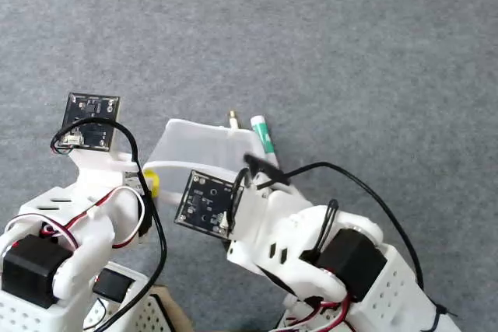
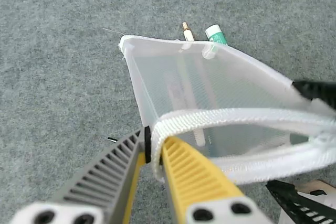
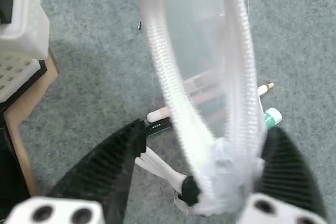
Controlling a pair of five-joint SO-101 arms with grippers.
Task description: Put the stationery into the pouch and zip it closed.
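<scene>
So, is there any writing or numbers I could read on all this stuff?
No text can be read.
Circuit board, and the other board: tiny marks, too small to read.
Black item: pale print, blurred.
Green pen: nothing legible.
Pouch: no print seen.

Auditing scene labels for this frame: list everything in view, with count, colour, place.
pouch: 1, translucent white, white zip open, mid-table between the arms
pen: 1, pale with tan tip, poking past the pouch's far edge
green-and-white stick: 1, white and green, beside the pen's tip
table: 1, grey, fabric-like surface
gridded box: 1, white, near edge by the left arm
left gripper: 1, yellow and grey jaws, shut on one end of the pouch's mouth
right gripper: 1, black jaws, open, straddling the other end
</scene>
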